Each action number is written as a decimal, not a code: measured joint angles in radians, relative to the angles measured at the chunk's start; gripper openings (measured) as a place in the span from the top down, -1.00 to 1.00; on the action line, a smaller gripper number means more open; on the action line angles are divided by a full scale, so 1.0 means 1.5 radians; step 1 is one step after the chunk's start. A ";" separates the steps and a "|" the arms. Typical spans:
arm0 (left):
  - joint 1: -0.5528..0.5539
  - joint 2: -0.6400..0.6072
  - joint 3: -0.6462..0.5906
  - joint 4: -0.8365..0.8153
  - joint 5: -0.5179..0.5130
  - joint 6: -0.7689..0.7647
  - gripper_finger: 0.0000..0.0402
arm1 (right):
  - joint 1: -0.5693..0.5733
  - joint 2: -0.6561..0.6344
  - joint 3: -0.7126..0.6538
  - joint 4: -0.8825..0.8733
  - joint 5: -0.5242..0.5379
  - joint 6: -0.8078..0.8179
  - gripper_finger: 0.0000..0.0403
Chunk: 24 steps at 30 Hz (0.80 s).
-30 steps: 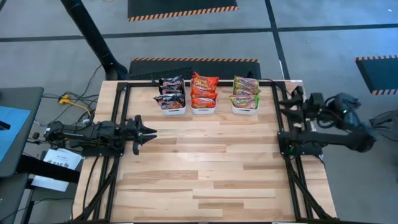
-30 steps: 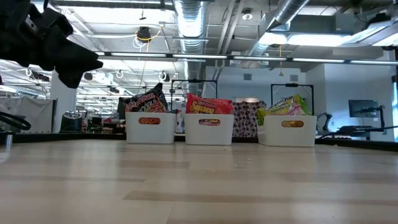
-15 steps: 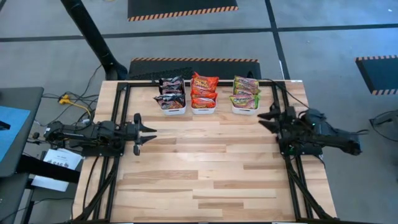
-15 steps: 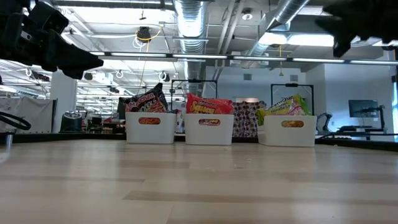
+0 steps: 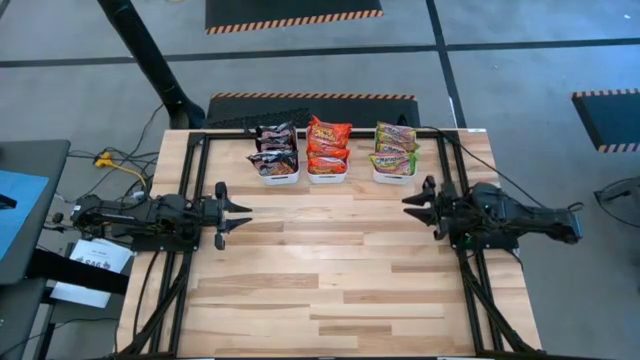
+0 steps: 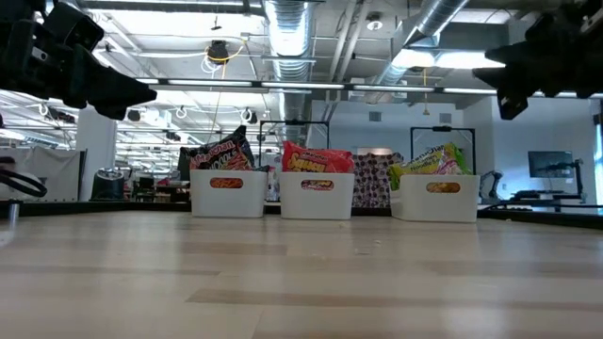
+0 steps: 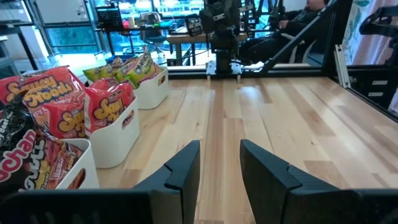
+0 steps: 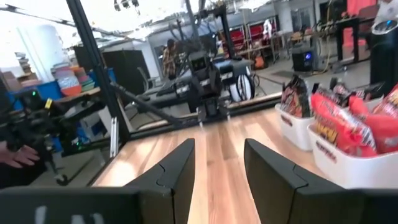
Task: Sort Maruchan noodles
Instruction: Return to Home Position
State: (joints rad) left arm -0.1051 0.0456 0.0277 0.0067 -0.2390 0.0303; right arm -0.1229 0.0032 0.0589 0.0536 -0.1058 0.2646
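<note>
Now that the right tool (image 5: 414,206) has swung in from the right edge to face the left tool (image 5: 240,213), both spread and empty, the Maruchan noodles (image 5: 328,140) sit colour-sorted in 3 white bins (image 5: 328,180) at the far edge of the surface (image 5: 330,265), so sorting looks finished.

Overhead: wooden table (image 5: 330,270) in black frame. Three white bins in a row at far edge, close side by side. Left bin (image 5: 277,179) holds dark black-maroon noodle packets (image 5: 274,150). Middle bin (image 5: 327,180) holds red-orange noodle packets (image 5: 328,140). Right bin (image 5: 394,180) holds green noodle packets (image 5: 396,148). My left gripper (image 5: 240,212) sits over table's left side, pointing inward, well apart from bins. My right gripper (image 5: 410,203) sits over right side, pointing inward, near right bin, not touching.
</note>
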 joint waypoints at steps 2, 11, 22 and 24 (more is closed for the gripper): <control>0.000 0.000 0.000 0.000 0.000 0.000 0.49 | 0.008 0.000 -0.011 0.000 0.000 0.000 0.19; 0.000 0.000 0.000 0.000 0.000 0.000 0.49 | 0.031 0.003 -0.034 -0.006 0.001 0.010 0.19; 0.000 0.000 0.000 0.000 0.000 0.000 0.49 | 0.029 0.003 -0.034 -0.009 0.001 0.012 0.19; 0.000 0.000 0.000 0.000 0.000 0.000 0.49 | 0.029 0.003 -0.035 -0.009 0.001 0.012 0.19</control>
State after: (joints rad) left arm -0.1051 0.0456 0.0277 0.0067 -0.2386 0.0303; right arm -0.0800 0.0071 0.0071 0.0406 -0.1036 0.2832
